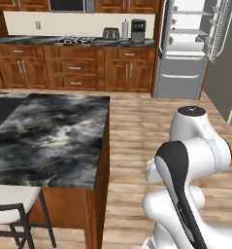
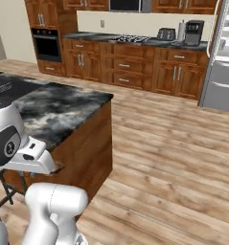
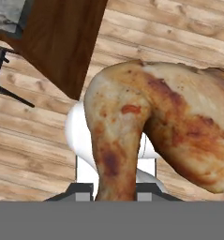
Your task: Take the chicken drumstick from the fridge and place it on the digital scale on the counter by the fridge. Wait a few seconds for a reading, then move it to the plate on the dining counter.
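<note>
Golden-brown chicken drumstick pinched in gripper, base beside dining counter; carry level, lower gently onto plate, then release.

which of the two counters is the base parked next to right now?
The dining counter, the island with the black-grey marbled top and wooden sides, right beside the arm. The other counter runs along the far wall, carrying the toaster and coffee maker.

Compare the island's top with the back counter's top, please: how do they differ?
The island top is a broad slab, and its stone is boldly marbled in black, grey and white; the back counter is a narrow strip along the wall and is dark and marbled too. The island top lies bare where it shows; the back counter carries a toaster and a coffee maker. Both sit on brown wooden sides.
</note>
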Robot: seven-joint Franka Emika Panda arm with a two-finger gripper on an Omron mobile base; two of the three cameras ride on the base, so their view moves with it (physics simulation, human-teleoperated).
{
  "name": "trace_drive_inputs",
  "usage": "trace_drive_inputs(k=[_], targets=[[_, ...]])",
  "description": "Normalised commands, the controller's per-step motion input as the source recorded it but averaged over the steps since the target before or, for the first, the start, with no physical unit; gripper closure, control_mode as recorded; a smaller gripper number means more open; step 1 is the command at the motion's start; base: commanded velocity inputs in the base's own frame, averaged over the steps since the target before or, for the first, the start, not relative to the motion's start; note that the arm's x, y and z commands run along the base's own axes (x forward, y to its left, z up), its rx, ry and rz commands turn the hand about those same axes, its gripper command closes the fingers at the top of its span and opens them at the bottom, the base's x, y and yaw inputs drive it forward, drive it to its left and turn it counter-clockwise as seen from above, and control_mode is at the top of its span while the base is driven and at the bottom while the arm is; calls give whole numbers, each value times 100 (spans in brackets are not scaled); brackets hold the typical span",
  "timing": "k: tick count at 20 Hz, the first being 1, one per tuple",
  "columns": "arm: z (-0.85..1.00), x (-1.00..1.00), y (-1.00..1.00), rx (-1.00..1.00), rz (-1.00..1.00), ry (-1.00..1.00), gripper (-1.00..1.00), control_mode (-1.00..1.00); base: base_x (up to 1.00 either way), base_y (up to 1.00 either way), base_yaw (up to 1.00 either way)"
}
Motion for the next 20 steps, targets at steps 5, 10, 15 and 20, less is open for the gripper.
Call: trace_drive_inputs(k=[5, 10, 15, 20], targets=[[0, 0, 0, 0, 0, 0, 100, 100, -87, 100, -33], [0, 0, 0, 0, 0, 0, 100, 100, -58, 100, -27], [0, 0, 0, 0, 0, 0, 100, 100, -33, 100, -23], [0, 0, 0, 0, 0, 0, 100, 100, -17, 100, -23]])
